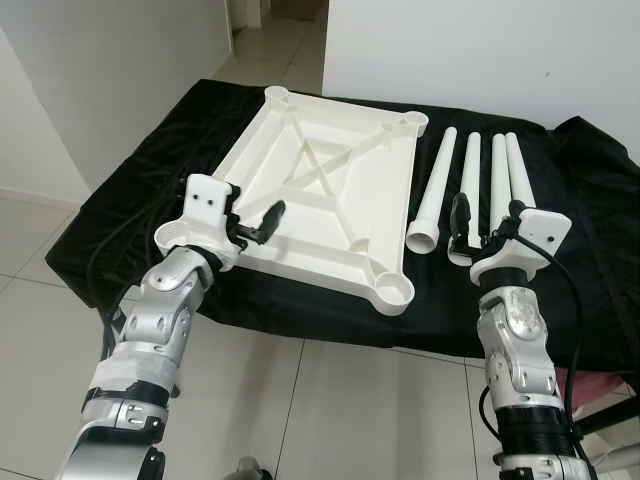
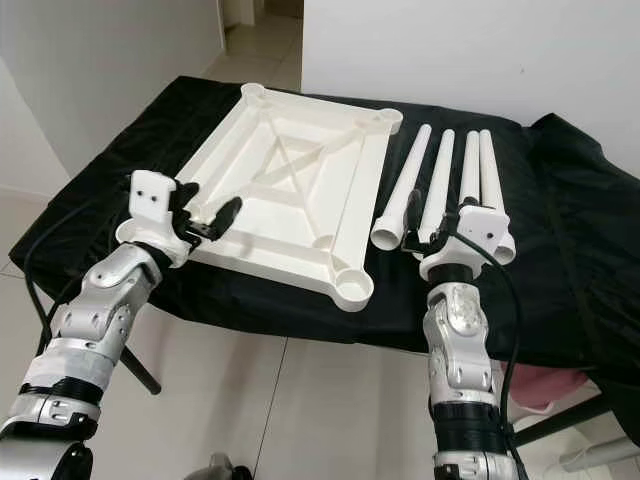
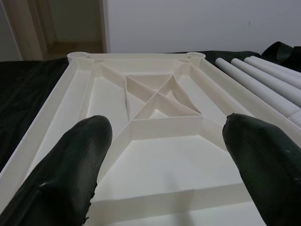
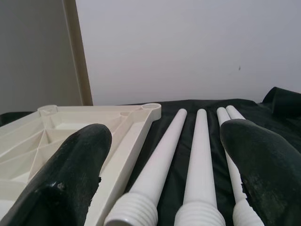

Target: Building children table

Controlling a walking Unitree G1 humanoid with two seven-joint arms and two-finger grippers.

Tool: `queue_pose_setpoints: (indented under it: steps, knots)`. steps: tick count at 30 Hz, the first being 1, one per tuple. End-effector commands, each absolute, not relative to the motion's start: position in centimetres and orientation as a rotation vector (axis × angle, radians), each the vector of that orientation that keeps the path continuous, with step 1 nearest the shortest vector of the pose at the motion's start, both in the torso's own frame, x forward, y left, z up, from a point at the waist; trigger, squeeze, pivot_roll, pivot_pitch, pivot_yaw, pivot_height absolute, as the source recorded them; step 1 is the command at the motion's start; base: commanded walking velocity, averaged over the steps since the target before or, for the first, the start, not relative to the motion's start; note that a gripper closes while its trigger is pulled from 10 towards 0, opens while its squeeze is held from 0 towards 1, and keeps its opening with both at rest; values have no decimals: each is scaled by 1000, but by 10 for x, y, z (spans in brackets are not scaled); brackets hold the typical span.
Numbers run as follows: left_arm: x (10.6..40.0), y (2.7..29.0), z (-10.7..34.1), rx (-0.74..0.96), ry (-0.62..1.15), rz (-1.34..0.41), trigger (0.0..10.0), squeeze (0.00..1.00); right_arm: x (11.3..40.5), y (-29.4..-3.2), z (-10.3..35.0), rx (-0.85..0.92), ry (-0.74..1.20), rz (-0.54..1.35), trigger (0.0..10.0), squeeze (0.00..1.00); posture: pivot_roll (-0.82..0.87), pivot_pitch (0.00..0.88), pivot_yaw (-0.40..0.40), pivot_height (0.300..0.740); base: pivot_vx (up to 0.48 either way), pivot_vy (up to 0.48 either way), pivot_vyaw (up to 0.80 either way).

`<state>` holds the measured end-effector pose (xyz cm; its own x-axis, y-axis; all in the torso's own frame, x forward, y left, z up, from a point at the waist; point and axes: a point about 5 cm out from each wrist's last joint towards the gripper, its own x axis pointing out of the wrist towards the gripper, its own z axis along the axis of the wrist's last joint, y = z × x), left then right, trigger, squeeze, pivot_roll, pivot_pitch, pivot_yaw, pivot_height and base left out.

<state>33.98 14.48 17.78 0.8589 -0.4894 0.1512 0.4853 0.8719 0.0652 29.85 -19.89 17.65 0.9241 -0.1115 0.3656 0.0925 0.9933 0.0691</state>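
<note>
Left gripper [image 1: 262, 222]: fingers spread wide, empty, over near edge of one upturned white tabletop [image 1: 320, 190]. Right gripper [image 1: 470, 225]: open, empty, above threaded ends of four white legs [image 1: 478, 185], at tabletop's 3 o'clock. All on black-draped counter [image 1: 130, 200].

Head views look down — wrist views near, seemingly level.

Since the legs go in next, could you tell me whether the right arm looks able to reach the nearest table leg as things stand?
Probably yes. The right pincer hangs open just above the threaded ends of the table legs, which lie side by side on the black cloth, nothing between them.
</note>
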Motion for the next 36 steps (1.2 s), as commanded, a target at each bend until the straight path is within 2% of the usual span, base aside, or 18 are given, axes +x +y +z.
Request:
queue_pose_setpoints:
  steps: [1, 22, 36]
  knots:
    - [341, 154, 175, 36, -166, -324, 10000, 0, 296, -198, 175, 27, -379, -93, 10000, 0, -44, 61, 0, 740, 0, 0, 0]
    - [343, 163, 178, 21, -175, -309, 10000, 0, 296, -192, 176, -20, -394, -60, 10000, 0, -9, 58, 2, 740, 0, 0, 0]
    - [342, 164, 180, 7, -192, -294, 10000, 0, 302, -196, 178, -28, -398, -62, 10000, 0, 11, 32, -15, 740, 276, 0, 0]
